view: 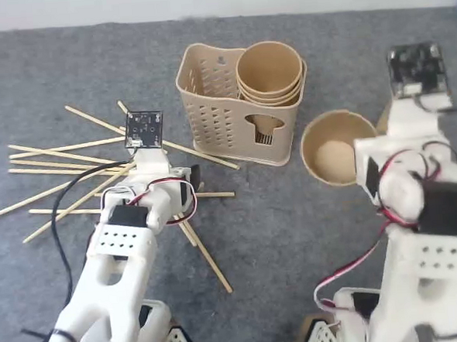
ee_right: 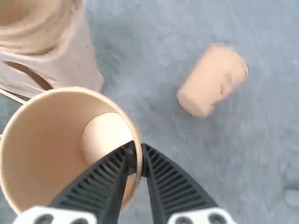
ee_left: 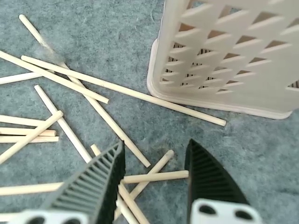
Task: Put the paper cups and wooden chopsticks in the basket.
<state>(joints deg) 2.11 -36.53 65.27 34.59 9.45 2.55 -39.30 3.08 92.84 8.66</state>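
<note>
While the right gripper point(ee_right: 138, 156) is pinched shut on the thin rolled rim of a tan, open-mouthed paper cup point(ee_right: 56, 149), that cup hangs mouth up in the air just beside the beige slotted plastic basket point(view: 209, 102), on the basket's right-arm side. Its rim looks higher than the basket's. I judge it must cross toward the stack of nested tan cups point(view: 270, 71), which fills the half of the basket nearest it. The right arm is plainly the nearer one for that. A second tan paper cup point(ee_right: 212, 80) lies on its side farther from the basket than the held cup.

On the basket's left-arm side, pale wooden chopsticks point(view: 65, 161) are strewn criss-cross over the grey carpet-like mat point(view: 293, 213). The left gripper point(ee_left: 155, 147) hangs open above them. Between its jaws lies one short-looking chopstick point(ee_left: 156, 176), its long axis running from jaw to jaw. Closing as it stands would likely press on the ends, not across the shaft, so a wrist turn seems called for. A longer chopstick point(ee_left: 126, 91) lies slantwise with one end close by the basket's foot. The sticks are slim, straight and overlapping, and likely to roll or come up in pairs.
</note>
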